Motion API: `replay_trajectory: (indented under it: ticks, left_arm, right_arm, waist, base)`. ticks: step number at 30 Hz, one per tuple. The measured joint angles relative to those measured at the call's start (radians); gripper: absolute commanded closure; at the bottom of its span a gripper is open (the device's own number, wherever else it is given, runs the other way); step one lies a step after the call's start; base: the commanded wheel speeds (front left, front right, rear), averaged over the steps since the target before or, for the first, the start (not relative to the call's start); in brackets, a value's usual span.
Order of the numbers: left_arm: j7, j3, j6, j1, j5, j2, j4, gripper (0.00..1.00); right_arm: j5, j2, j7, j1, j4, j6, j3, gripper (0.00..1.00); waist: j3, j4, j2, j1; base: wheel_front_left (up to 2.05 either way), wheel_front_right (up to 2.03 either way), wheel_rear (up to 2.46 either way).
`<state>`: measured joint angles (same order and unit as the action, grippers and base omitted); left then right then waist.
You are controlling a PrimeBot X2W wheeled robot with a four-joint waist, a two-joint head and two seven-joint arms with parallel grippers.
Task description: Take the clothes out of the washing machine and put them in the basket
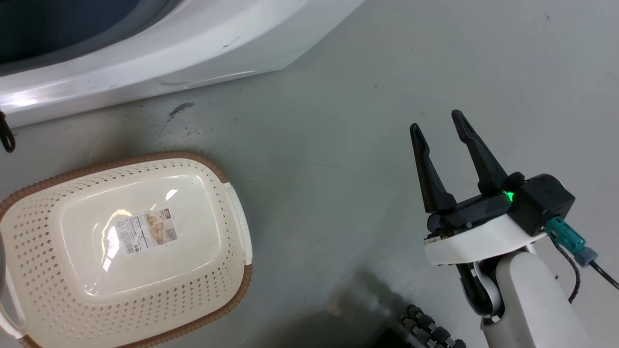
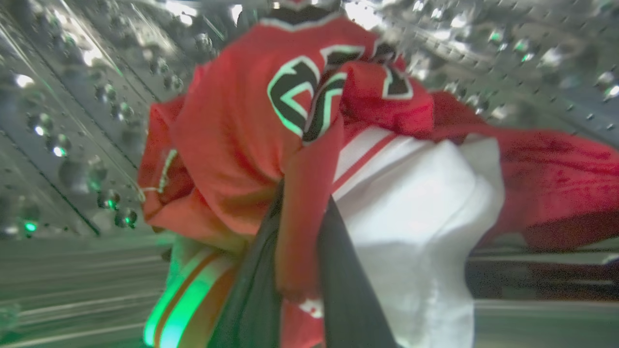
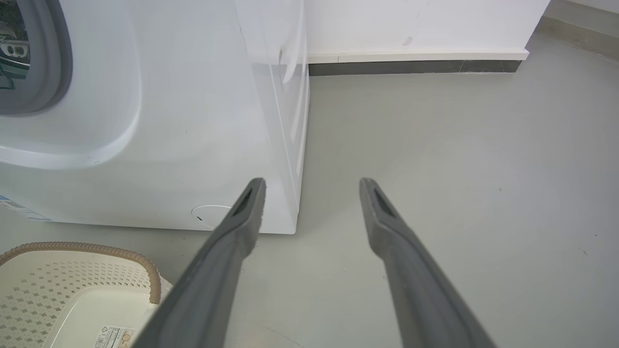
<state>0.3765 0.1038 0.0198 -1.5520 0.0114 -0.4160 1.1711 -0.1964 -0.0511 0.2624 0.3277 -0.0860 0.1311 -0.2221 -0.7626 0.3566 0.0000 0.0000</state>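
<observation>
Inside the perforated steel drum (image 2: 72, 121) of the washing machine (image 1: 159, 53), my left gripper (image 2: 302, 212) is shut on a fold of the red jersey (image 2: 232, 135), part of the clothes, with black-and-white lettering and white trim. More red cloth (image 2: 556, 179) trails off to the right. The cream basket (image 1: 213, 285) with its brown rim stands on the floor below the machine and holds nothing but a label; its corner is also in the right wrist view (image 3: 72, 275). My right gripper (image 1: 437, 123) hovers open over bare floor to the right of the basket, its fingers (image 3: 242, 227) pointing past the washing machine's (image 3: 193, 121) corner.
Grey floor (image 1: 338, 145) stretches between the basket and my right arm. A white wall with a dark skirting strip (image 3: 416, 66) runs behind the machine. A black ribbed part of my base (image 1: 430, 331) sits at the bottom edge.
</observation>
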Motion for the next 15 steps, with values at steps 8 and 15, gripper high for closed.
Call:
replay_trajectory:
  ticks: [8,15]
  left_arm:
    - [-0.192,0.003,0.026,0.080,0.017,-0.001,-0.097,1.00]
    - [-0.448,-0.007,0.051,0.223,0.049,0.034,-0.135,1.00]
  right_arm:
    - [0.002,0.000,0.000,-0.002,-0.016,0.000,0.009,0.00]
    - [0.034,0.000,0.000,-0.022,-0.028,0.000,0.044,0.00]
  waist:
    - [0.036,-0.005,0.0000,0.0000]
    - [0.116,-0.033,0.0000,0.0000]
  base:
    - [0.00,0.00,0.00]
    - [0.00,0.00,0.00]
